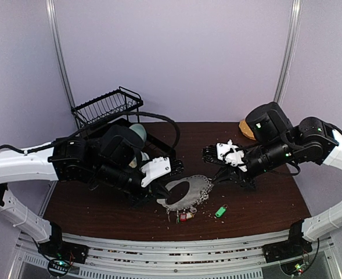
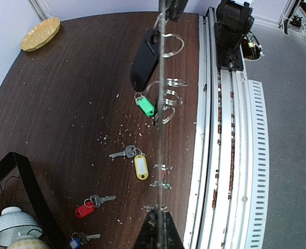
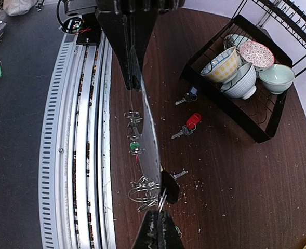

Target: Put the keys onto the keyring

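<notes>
The keyring (image 1: 200,187) is a flat silver oval held off the table between both grippers. My left gripper (image 1: 162,199) is shut on its left rim and my right gripper (image 1: 213,181) on its right rim. In both wrist views it shows edge-on (image 2: 161,129) (image 3: 148,136). Small split rings, a black tag (image 2: 144,59) and small green and red tags (image 3: 135,147) hang from it. Loose on the table lie a green key (image 2: 145,106), a yellow key (image 2: 140,166), a red key (image 2: 85,209) and a blue key (image 2: 75,241).
A black dish rack (image 3: 230,106) with several bowls (image 3: 223,65) stands at the back left. A yellow-orange plate (image 2: 41,33) sits at the far right back. Crumbs litter the dark wood table (image 1: 263,200). A white rail (image 2: 223,155) runs along the near edge.
</notes>
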Robot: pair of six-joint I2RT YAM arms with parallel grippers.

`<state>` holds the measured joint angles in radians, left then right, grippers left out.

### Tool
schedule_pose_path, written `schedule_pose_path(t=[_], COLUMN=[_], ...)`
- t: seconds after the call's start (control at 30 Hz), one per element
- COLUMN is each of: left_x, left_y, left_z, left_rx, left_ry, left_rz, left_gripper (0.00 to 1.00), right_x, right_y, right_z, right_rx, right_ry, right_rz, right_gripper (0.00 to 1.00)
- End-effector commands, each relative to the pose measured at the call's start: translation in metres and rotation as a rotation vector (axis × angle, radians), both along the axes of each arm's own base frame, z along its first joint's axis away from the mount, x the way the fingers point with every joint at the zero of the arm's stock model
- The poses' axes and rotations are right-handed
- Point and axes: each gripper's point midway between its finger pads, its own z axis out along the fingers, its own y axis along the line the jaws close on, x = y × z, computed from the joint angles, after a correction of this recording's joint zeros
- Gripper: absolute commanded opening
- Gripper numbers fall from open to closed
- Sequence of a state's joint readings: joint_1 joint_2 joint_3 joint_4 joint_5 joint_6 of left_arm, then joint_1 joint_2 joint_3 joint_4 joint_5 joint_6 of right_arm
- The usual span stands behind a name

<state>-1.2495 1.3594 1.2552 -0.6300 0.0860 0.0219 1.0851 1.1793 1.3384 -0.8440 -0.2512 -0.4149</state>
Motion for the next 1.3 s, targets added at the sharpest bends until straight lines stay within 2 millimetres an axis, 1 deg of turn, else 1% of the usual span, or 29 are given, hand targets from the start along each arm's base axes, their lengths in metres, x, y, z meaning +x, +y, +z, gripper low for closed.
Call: schedule_pose_path(t=[0.0,0.2,0.33,0.43,0.57,0.63,0.77,0.87,0.93,1.0,1.07,1.17,1.27], left_x=[0.003,0.003,0.003,0.007,0.019,0.018,0.014,0.015,0.016,0.015,0.014,0.014,0.013], left_y=[-0.009,-0.011,-0.009,-0.003,0.011,0.01,0.006,0.011,0.016,0.016,0.014,0.01,0.007], left_z=[0.021,0.023,0.021,0.018,0.018,0.021,0.02,0.015,0.005,0.002,0.009,0.021,0.023], left_rx=[-0.071,-0.073,-0.068,-0.059,-0.053,-0.066,-0.064,-0.056,-0.049,-0.058,-0.085,-0.111,-0.108], left_ry=[-0.036,-0.038,-0.043,-0.059,-0.113,-0.115,-0.111,-0.11,-0.103,-0.091,-0.085,-0.099,-0.11], left_rz=[-0.003,-0.007,-0.005,0.024,0.096,0.095,0.069,0.088,0.106,0.117,0.114,0.101,0.08], left_gripper=[0.0,0.0,0.0,0.0,0.0,0.0,0.0,0.0,0.0,0.0,0.0,0.0,0.0], right_x=[-0.006,-0.008,-0.011,-0.011,-0.009,-0.007,-0.006,-0.004,-0.003,0.0,0.001,-0.003,-0.015], right_y=[0.002,0.009,0.009,0.006,-0.001,-0.001,0.0,-0.003,-0.005,-0.007,-0.008,-0.007,0.0], right_z=[0.012,0.013,0.011,0.009,0.004,0.001,0.001,0.002,0.003,0.002,0.002,-0.004,-0.006], right_rx=[0.037,0.065,0.061,0.057,0.055,0.049,0.054,0.063,0.081,0.091,0.096,0.073,0.064], right_ry=[0.019,0.035,0.032,0.037,0.071,0.092,0.109,0.095,0.076,0.05,0.034,0.066,0.156], right_rz=[0.024,0.047,0.066,0.061,0.052,0.035,0.026,0.023,0.019,0.008,0.008,0.021,0.069], right_gripper=[0.0,0.0,0.0,0.0,0.0,0.0,0.0,0.0,0.0,0.0,0.0,0.0,0.0])
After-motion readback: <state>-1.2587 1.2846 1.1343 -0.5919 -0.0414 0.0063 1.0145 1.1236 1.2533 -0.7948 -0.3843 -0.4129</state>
